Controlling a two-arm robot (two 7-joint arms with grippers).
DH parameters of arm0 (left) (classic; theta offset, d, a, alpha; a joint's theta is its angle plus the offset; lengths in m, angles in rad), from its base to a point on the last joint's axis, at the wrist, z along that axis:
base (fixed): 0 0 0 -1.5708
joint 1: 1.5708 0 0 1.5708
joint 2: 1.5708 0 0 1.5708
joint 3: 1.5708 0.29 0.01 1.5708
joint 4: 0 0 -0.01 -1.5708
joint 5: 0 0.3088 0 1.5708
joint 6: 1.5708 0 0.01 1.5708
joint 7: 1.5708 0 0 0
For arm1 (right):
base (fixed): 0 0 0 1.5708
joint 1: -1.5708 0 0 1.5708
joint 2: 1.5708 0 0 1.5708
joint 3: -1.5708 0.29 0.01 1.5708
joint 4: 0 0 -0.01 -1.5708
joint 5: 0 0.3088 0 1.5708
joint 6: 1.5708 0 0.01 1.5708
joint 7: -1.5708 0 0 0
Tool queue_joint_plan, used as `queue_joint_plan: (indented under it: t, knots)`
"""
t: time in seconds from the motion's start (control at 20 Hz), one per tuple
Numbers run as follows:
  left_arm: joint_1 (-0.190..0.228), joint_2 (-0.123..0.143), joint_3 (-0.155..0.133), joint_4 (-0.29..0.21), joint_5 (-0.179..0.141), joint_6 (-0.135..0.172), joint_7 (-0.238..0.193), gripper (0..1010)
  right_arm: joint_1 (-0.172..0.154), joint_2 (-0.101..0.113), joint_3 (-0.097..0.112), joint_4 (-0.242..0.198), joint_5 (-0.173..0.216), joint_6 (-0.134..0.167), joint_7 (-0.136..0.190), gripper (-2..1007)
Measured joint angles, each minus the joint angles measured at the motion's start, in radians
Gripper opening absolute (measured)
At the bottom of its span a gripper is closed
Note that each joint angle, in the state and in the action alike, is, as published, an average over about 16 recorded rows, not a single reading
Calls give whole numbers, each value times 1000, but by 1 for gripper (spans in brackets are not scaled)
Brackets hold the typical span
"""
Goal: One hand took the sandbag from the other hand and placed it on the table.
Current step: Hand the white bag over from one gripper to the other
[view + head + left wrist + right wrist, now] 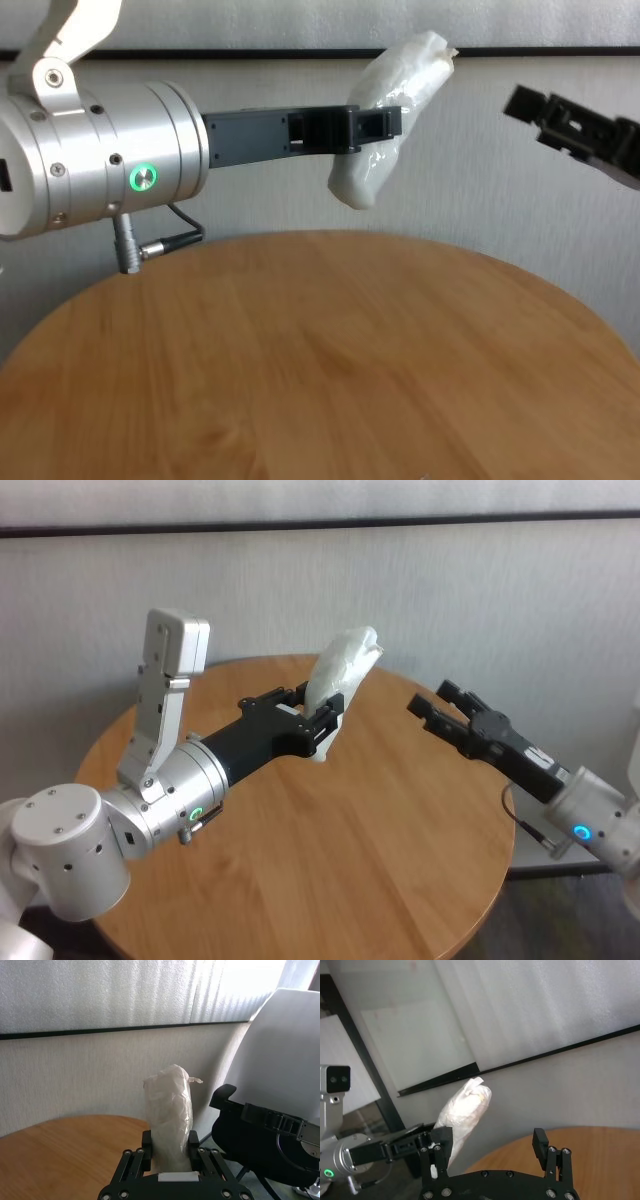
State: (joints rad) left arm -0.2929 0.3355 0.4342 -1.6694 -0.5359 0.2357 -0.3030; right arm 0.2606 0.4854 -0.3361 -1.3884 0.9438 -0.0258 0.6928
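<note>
My left gripper (pixel 320 705), the one with the green ring, is shut on the white sandbag (pixel 345 670) and holds it up above the far side of the round wooden table (pixel 350 860). The bag stands tilted, with its pinched tip upward, and its lower end pokes out below the fingers (pixel 372 122). My right gripper (pixel 432 698), with the blue ring, hangs open a short way to the right of the sandbag, pointing at it and apart from it. In the right wrist view the sandbag (pixel 462 1115) shows beyond the open fingers (pixel 540 1142), nearer one finger than the other.
A pale wall with a dark rail runs close behind the table. Beyond the table's edge stand a black object (pixel 260 1135) and a white panel (pixel 285 1050). A thin cable (pixel 525 825) hangs by my right wrist.
</note>
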Motion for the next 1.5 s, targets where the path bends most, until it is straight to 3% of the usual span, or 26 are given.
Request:
queue_joint_plan:
  t: [0.3, 0.6, 0.95, 1.5]
  knots:
    - [0, 0, 0, 0, 0, 0, 0, 444, 35, -34, -20, 28, 91, 75, 38, 1001]
    - [0, 0, 0, 0, 0, 0, 0, 444, 60, -57, -46, 47, 144, 127, 50, 1001]
    - [0, 0, 0, 0, 0, 0, 0, 444, 80, -76, -76, 63, 179, 157, 50, 1001]
    - [0, 0, 0, 0, 0, 0, 0, 444, 113, -103, -96, 109, 243, 188, 38, 1001]
